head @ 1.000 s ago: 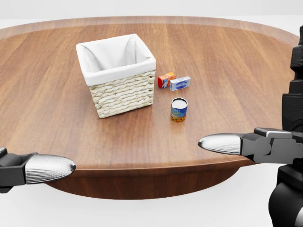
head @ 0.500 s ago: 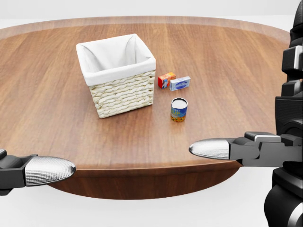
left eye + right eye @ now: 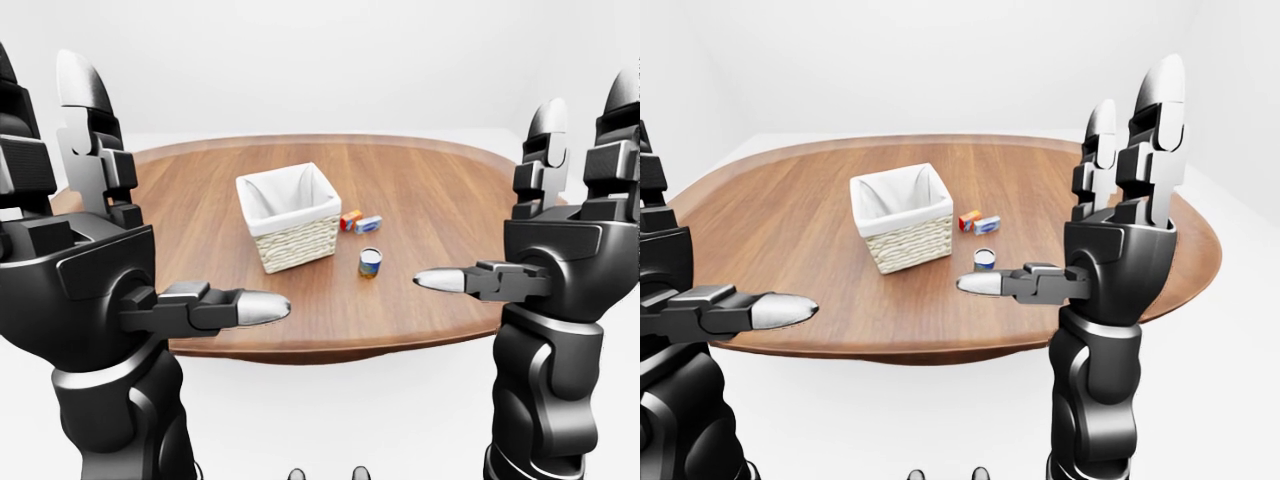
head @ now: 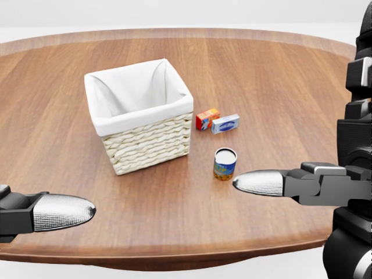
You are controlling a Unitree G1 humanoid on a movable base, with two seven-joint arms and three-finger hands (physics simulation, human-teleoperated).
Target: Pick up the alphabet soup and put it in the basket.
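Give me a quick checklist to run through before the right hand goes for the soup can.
1. Alphabet soup can upright on the table: ok.
2. Can apart from the basket: ok.
3. Right hand open, fingers spread: not yet, fingers together.
4. Left hand holding nothing: ok.
5. Small boxes apart from the can: ok.
6. Basket empty: cannot tell, its floor is partly hidden.

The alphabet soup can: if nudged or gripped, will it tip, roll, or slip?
The alphabet soup can stands upright and squat, so probably resists tipping. If knocked over, its round body would likely roll. The rigid, smooth-looking wall may slip in fingers.
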